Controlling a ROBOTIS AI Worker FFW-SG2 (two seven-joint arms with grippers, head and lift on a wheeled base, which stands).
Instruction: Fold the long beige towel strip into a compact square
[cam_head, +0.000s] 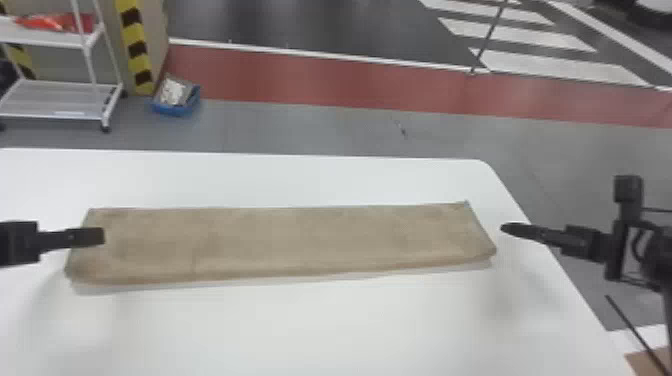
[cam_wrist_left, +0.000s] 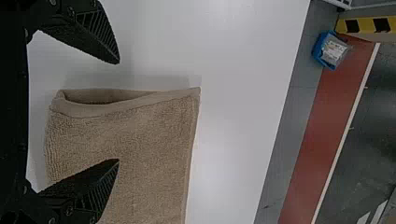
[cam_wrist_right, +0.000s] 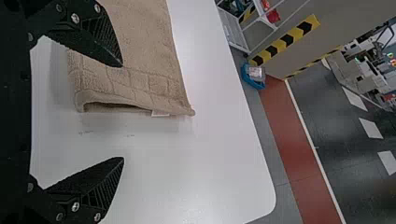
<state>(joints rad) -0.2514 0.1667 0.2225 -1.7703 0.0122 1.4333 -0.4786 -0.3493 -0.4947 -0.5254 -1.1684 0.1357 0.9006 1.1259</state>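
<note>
My left gripper (cam_head: 102, 236) is at the left end of the beige towel strip (cam_head: 280, 240), which lies flat and long across the white table. In the left wrist view that gripper (cam_wrist_left: 117, 112) stands open, one finger over the towel (cam_wrist_left: 149, 154) and the other beyond its folded end edge. My right gripper (cam_head: 504, 228) is just off the strip's right end. The right wrist view has this gripper (cam_wrist_right: 123, 112) open too, with the towel's layered end (cam_wrist_right: 135, 84) and a small white tag (cam_wrist_right: 160, 113) between its spread fingers.
The white table's (cam_head: 300, 175) far edge runs behind the towel, and its right edge slants under my right arm. Past it on the floor are a blue bin (cam_head: 176, 107) and a white shelf cart (cam_head: 60, 100).
</note>
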